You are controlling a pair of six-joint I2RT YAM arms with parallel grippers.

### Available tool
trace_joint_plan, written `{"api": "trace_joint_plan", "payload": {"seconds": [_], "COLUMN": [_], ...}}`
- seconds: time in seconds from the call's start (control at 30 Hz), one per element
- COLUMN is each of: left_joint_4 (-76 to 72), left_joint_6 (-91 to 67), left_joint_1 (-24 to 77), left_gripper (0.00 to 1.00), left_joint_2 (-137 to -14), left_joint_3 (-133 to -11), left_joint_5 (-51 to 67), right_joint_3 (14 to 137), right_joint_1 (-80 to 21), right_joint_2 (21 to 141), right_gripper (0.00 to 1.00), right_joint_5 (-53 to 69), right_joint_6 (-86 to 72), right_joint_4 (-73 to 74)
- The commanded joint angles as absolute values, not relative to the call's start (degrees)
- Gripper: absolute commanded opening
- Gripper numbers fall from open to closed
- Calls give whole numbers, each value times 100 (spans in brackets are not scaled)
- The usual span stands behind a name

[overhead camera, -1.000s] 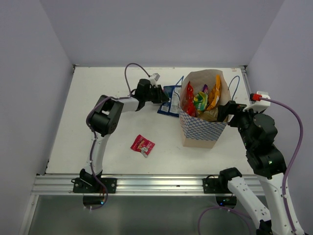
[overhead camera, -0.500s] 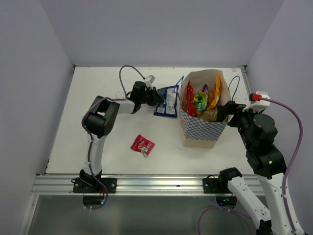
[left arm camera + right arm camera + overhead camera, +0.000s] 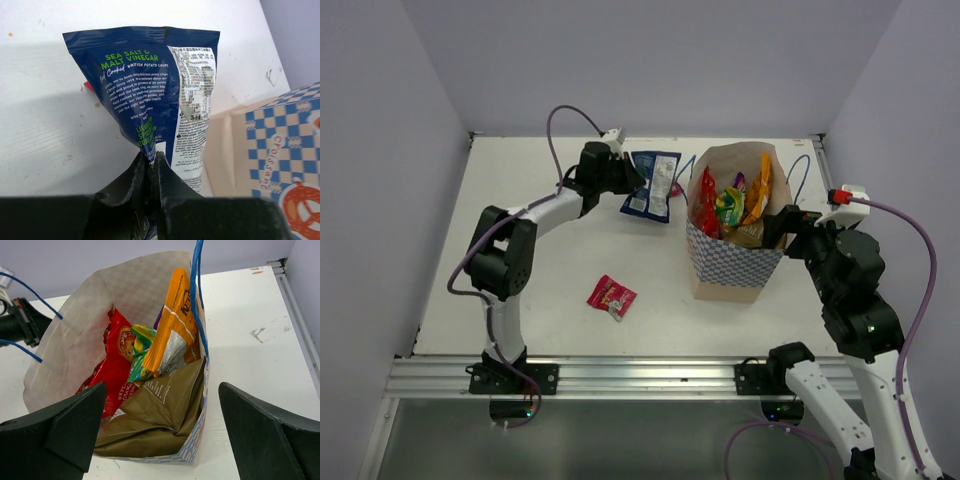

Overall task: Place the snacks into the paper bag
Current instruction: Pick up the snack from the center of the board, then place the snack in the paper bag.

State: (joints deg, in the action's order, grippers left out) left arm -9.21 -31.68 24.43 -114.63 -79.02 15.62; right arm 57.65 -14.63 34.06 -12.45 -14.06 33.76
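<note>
white tabletop [image 3: 492, 186] under pale lilac walls, and the left gripper [image 3: 152, 159] is clenching one end of the dark blue foil chip packet [image 3: 150, 85], holding it just left of the tan paper bag with blue-and-white checks [image 3: 732, 272]. the right gripper [image 3: 788, 228] is hovering at the bag's right rim, jaws spread wide, grasping nothing. a red foil packet [image 3: 117, 372], a yellow-green packet [image 3: 140, 352], an orange packet [image 3: 172, 325] and a brown chip bag [image 3: 160, 407] are standing inside. the small pink-red packet [image 3: 612, 296] is lying on the table, near-left of the bag.

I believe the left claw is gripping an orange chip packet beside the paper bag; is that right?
Not quite: the left claw is gripping a dark blue chip packet beside the paper bag, as the left wrist view shows.
</note>
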Motion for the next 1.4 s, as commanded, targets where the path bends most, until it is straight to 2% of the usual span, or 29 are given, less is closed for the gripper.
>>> {"api": "trace_joint_plan", "payload": {"seconds": [0.0, 0.3, 0.7, 1.1, 1.37], "left_joint_4": [-686, -668, -1458, -1810, -1371], "left_joint_6": [-3006, -3032, -3138, -2620, -2268], "left_joint_1": [2399, 2399, 2487, 3234, 3972], "left_gripper": [0, 0, 0, 0, 0], "left_joint_2": [-10811, -9625, -8175, -7506, -7708], "left_joint_3": [-8244, -8209, -7840, -7910, -8569], "left_joint_5": [1196, 686, 168, -430, -764], "right_joint_3": [5968, 5933, 5880, 5862, 5871], "right_joint_1": [-1485, -1477, -1477, -1477, -1485], "right_joint_2": [3419, 3401, 3322, 3252, 3199], "right_gripper": [98, 98, 98, 98, 98], "right_joint_5": [-1213, -1195, -1239, -1292, -1318], "right_joint_6": [-1397, -1406, -1398, -1398, -1397], "right_joint_4": [3234, 3208, 3234, 3261, 3305]}}
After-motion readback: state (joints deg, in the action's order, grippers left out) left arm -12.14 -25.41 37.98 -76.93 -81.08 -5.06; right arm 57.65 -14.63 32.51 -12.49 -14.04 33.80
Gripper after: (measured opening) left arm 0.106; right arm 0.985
